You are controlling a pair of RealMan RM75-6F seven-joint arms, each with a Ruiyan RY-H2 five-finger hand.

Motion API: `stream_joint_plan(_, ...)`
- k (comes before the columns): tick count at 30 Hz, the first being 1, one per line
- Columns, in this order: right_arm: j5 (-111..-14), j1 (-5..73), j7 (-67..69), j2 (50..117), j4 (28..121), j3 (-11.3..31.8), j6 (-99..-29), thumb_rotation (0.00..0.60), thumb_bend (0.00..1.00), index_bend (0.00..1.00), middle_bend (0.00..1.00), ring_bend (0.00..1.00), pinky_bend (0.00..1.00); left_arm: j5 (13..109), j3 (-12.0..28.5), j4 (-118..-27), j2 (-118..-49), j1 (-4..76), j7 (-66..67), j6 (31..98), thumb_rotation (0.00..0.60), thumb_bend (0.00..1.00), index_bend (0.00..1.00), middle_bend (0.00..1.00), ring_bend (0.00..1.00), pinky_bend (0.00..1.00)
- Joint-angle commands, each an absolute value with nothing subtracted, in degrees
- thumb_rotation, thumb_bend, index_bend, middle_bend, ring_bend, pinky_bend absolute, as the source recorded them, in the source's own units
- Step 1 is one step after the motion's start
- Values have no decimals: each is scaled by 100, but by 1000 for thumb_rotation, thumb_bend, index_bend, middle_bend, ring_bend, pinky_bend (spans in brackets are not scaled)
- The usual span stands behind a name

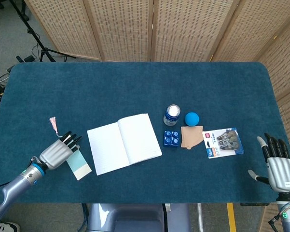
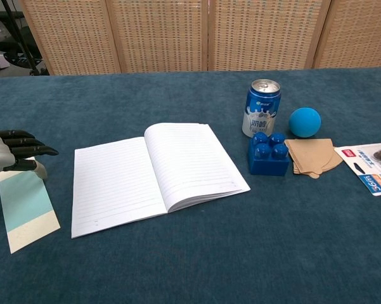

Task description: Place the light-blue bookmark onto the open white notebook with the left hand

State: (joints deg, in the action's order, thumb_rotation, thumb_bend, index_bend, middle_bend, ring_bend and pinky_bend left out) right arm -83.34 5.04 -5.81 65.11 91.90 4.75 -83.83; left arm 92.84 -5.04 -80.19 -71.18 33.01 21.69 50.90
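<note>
The left hand [image 1: 56,152], fingers spread and holding nothing, hovers over the top end of the flat light-blue paper bookmark [image 2: 26,207] lying on the bench. Pinching that end cleanly should help; the open white lined notebook [image 2: 153,172] lies just beyond the fingertips.

Deep teal felt covers the table [image 1: 135,87]. The notebook [image 2: 153,174] is white with faint ruled lines. The bookmark [image 2: 26,206] is light blue over a cream strip. Blue-and-white can [image 2: 262,108], blue ball [image 2: 304,121], blue brick [image 2: 268,154], tan cloth [image 2: 313,156].
</note>
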Motion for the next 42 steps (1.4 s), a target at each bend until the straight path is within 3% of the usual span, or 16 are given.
stream_joint_plan(1, -8335, 505, -583, 6515, 9189, 474, -8382, 600, 79, 28, 0, 0, 0, 9292, -523, -7967, -7156, 3283, 2180, 5140, 600, 249, 240, 0, 0, 0)
stream_joint_plan(16, -8352, 507, -593, 6525, 9196, 468, -8386, 600, 79, 28, 0, 0, 0, 9453, -602, -7468, -7487, 3056, 2210, 5691, 600, 250, 240, 0, 0, 0)
stream_joint_plan(42, -8378, 500, -580, 6528, 9209, 462, -8408, 600, 80, 28, 0, 0, 0, 9372, -560, -7123, -7830, 2997, 2185, 5860, 600, 292, 243, 0, 0, 0)
